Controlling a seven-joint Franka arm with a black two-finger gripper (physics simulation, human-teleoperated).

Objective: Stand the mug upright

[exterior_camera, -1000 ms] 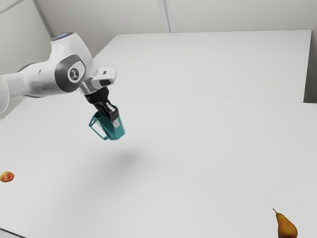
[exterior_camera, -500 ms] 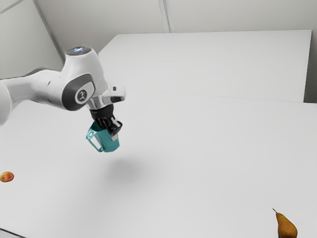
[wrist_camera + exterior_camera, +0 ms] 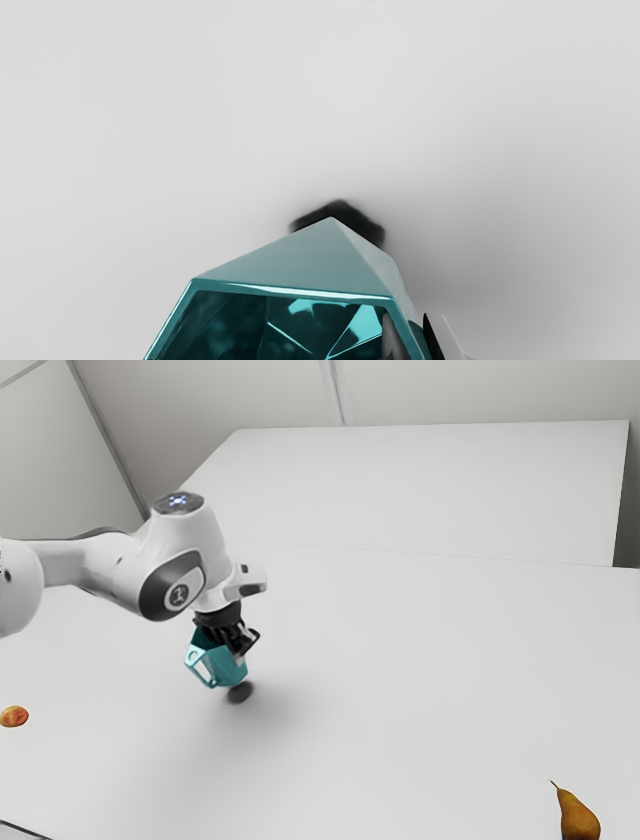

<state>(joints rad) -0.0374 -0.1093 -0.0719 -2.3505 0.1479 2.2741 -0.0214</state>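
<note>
- Exterior view: arm in from view's left, gripper angled down, w/ mug at its tips.
- Gripper state: closed on mug wall, 1 finger inside, 1 outside.
- Mug pos: low over table, toward ext. view's left half. Can't tell if its lowest edge touches.
- Mug att.: tilted, not upright. Mouth up & toward the arm side, base down & toward ext. view's right. Handle on ext. view's left side of mug.
- Small dark shadow just below base, softer one spread around it.
- Wrist view: mug rim & part of the inside visible, teal, faceted, shiny. Inner finger seen past rim, outer finger against outside of same wall. Dark shadow just beyond mug's far corner.
- Other items, ext. view: pear near bottom R corner, stem up; round fruit, orange-red, at L edge. Both well apart from mug.
</note>
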